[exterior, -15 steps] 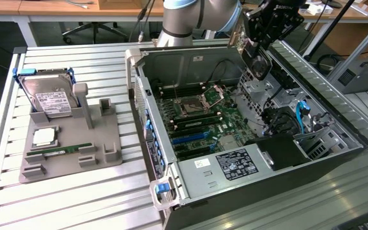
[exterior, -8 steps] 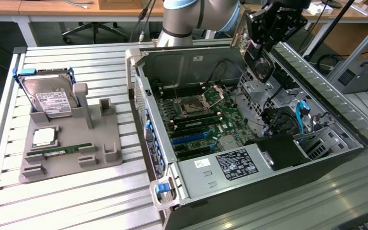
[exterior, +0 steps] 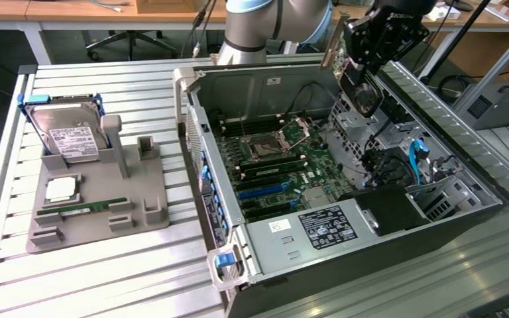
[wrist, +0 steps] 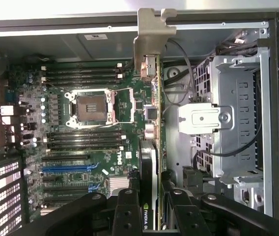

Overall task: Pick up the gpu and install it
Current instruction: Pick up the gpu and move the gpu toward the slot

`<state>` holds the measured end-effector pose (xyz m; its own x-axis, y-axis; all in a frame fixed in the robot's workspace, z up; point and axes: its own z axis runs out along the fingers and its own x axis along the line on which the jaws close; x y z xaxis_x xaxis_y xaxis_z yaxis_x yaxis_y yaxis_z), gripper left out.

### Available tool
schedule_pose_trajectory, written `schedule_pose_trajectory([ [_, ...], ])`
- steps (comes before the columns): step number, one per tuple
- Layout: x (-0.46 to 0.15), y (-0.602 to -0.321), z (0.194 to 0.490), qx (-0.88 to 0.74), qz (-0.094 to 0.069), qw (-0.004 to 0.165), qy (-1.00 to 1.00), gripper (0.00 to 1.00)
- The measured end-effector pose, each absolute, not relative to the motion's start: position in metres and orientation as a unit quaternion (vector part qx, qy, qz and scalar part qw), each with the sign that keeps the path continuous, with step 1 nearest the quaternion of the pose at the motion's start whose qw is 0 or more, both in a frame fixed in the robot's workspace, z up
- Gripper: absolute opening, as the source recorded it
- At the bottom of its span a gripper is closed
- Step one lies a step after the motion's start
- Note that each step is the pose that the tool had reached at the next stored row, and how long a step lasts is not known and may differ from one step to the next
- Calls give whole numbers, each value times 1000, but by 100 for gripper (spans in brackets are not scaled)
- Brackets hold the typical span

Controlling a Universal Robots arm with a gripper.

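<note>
My gripper [exterior: 368,63] hangs over the back right part of the open computer case [exterior: 236,245], shut on the gpu [exterior: 360,93], which points down toward the inside. In the wrist view the gpu [wrist: 149,147] shows edge-on, with its silver end bracket [wrist: 152,34] at the far end and its black labelled body between my fingers [wrist: 128,211]. My gripper [wrist: 152,209] holds it above the motherboard [wrist: 80,142], between the CPU socket [wrist: 93,108] and the metal drive cage [wrist: 237,123]. The card is in the air, touching nothing else.
On the exterior view's left, a grey holder [exterior: 140,199] carries the silver hard drive [exterior: 69,136], a CPU chip [exterior: 63,189] and a green memory stick [exterior: 91,209]. Blue expansion slots [exterior: 259,191] lie on the motherboard. Cables [exterior: 418,159] and the drive cage crowd the case's right side.
</note>
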<state>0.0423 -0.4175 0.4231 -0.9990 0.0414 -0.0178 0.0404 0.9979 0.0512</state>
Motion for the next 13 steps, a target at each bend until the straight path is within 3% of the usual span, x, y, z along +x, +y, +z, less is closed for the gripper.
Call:
schedule_pose_trajectory([
  [13,42,-418,410,20,25,10,999,27],
])
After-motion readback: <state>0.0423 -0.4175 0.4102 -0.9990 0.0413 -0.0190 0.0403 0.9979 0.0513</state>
